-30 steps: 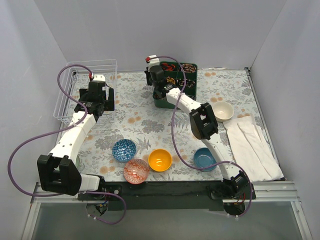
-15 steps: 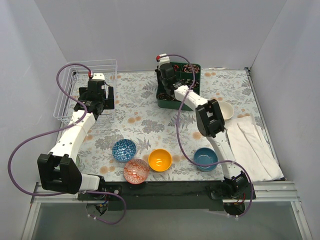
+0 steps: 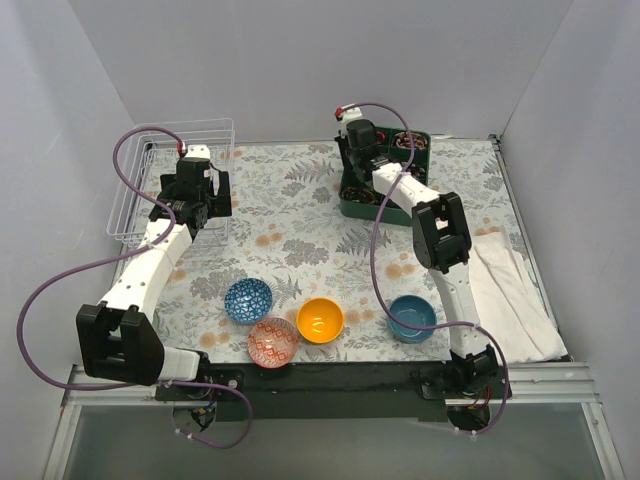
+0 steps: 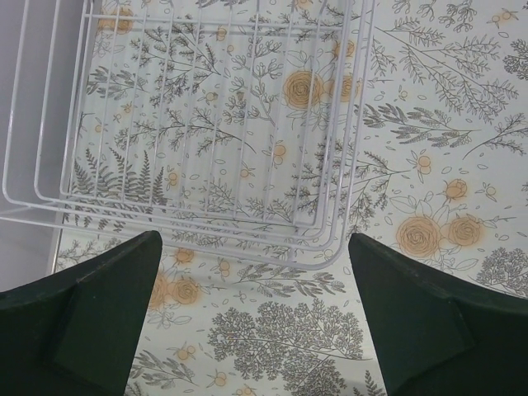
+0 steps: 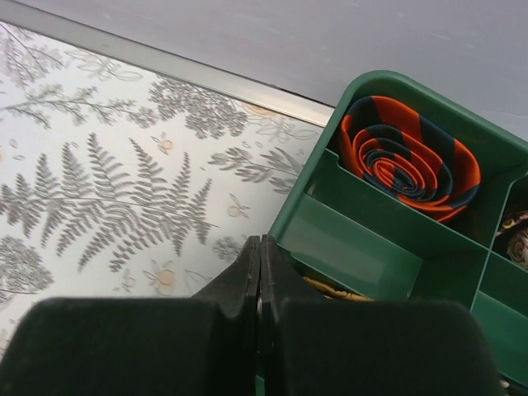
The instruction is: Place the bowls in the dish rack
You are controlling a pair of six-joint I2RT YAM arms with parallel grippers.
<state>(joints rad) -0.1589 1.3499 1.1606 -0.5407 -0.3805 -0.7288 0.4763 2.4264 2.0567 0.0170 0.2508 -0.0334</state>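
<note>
The white wire dish rack [image 3: 140, 190] stands at the far left and holds no bowls; in the left wrist view [image 4: 206, 124] its near rim lies just ahead of my fingers. My left gripper [image 3: 190, 205] [image 4: 254, 239] hangs open and empty at that near right corner. Four bowls sit along the front: blue-patterned [image 3: 248, 300], red-and-white [image 3: 273, 342], orange-yellow [image 3: 320, 320], plain blue [image 3: 411, 318]. The cream and mint bowls are out of sight. My right gripper [image 3: 355, 178] [image 5: 261, 243] is shut and empty against the left wall of the green tray [image 3: 415, 150].
The dark green compartmented tray [image 5: 371, 239] holds a rolled orange-and-navy striped band [image 5: 408, 157] and other small items. A white folded towel [image 3: 510, 290] lies at the right. The right arm stretches from the front right base to the back middle.
My right gripper has moved to the right along the back, and the green tray has slid right with it. The cream bowl is now hidden behind the right arm. The left arm has hardly moved.
</note>
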